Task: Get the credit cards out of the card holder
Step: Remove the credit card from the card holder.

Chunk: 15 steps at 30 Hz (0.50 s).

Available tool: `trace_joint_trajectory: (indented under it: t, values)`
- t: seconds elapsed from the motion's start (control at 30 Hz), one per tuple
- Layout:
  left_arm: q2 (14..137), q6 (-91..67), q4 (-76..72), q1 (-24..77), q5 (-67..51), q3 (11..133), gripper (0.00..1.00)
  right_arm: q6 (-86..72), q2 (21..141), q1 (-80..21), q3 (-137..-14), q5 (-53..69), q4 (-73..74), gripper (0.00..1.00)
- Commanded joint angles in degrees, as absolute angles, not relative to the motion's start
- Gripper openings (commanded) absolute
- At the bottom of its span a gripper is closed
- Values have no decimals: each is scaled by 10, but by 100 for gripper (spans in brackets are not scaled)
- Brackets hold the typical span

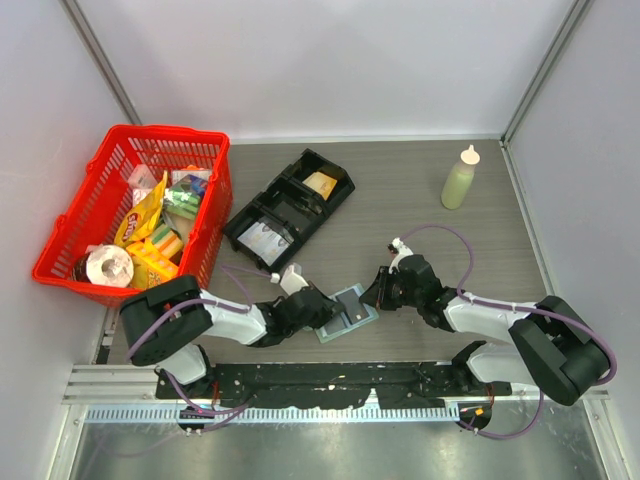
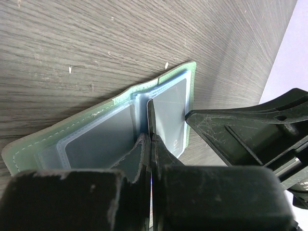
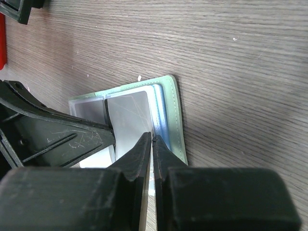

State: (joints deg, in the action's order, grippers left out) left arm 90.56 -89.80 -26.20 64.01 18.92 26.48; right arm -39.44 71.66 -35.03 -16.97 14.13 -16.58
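Note:
The pale green card holder (image 1: 330, 333) lies open on the table near its front edge, grey inner leaves showing (image 2: 72, 127) (image 3: 175, 115). Coming in from the left, my left gripper (image 1: 328, 305) (image 2: 151, 137) is shut on a thin inner leaf that stands up at the fold. From the right, my right gripper (image 1: 372, 293) (image 3: 153, 139) is shut on a thin pale sheet at the holder's edge, next to the grey top leaf. Whether a card lies in that sheet I cannot tell. Pale blue edges of the clear plastic sleeves show stacked inside the green cover.
A red basket (image 1: 130, 210) full of packets stands at the far left. A black compartment tray (image 1: 290, 210) lies behind the holder. At the back right a pale green squeeze bottle (image 1: 460, 178) stands. Grey walls close in both sides.

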Motion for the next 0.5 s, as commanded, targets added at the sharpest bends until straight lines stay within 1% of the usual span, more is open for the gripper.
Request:
trace_joint_trajectory:
  t: [0.0, 0.2, 0.33, 0.37, 0.47]
  values:
    - [884, -905, -266, 642, 187, 244, 0, -396, 728, -349, -156, 134, -143, 11]
    - [834, -918, -214, 642, 197, 230, 0, -396, 728, -339, -158, 129, -139, 10]
    - [826, -917, -198, 642, 197, 231, 0, -396, 730, -336, -158, 131, -138, 10]
    - [830, -917, -202, 642, 194, 231, 2, -395, 731, -334, -159, 133, -138, 11]
    - [844, -913, -218, 642, 185, 235, 25, -395, 733, -334, -159, 135, -140, 10]
